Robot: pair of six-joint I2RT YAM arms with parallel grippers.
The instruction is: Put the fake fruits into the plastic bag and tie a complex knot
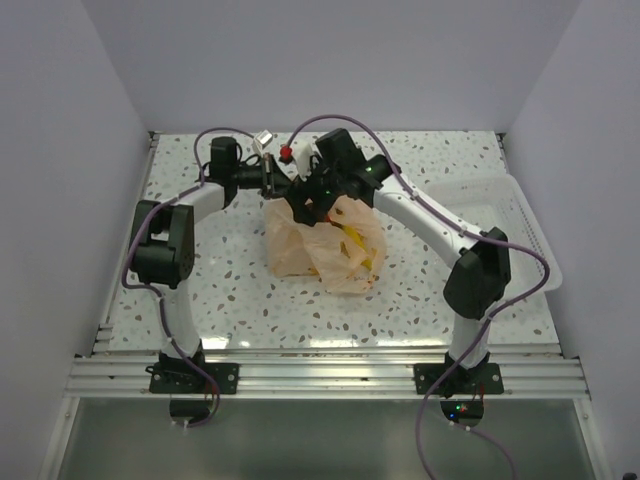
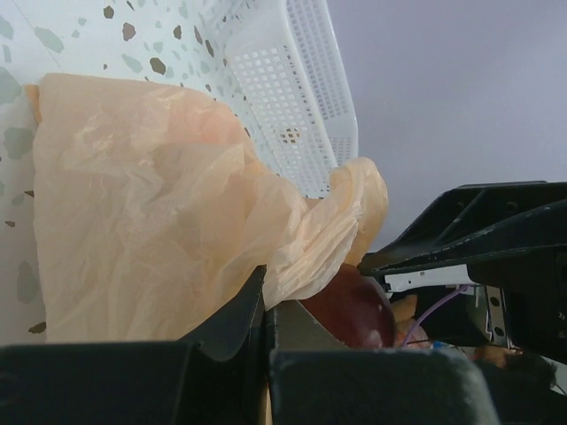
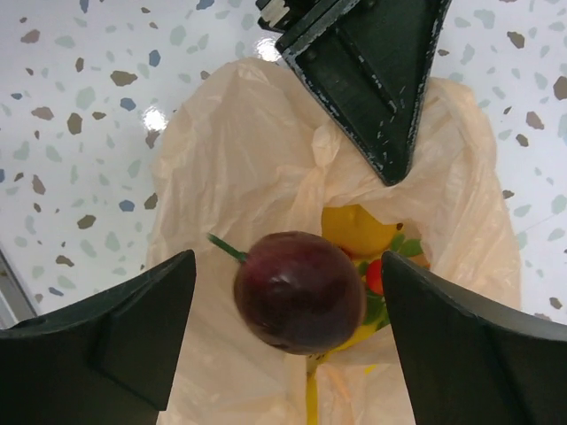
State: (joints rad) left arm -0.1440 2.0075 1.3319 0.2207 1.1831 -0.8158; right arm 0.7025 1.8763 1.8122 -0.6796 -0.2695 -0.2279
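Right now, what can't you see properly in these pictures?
Right wrist view: plum and plastic bag folds cover most fruits inside.
Top view: arms hide the plum; the red thing behind them is too small to name.
Left wrist view: the left gripper blocks its own grip on the bag.

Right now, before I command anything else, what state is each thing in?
plastic bag: lying on the table, mouth held open, not knotted.
left gripper: shut on the bag's rim.
right gripper: open, above the bag's mouth.
purple plum: between the right jaws, touching neither.
yellow fruit: inside the bag.
small red piece: inside the bag, beside the yellow fruit.
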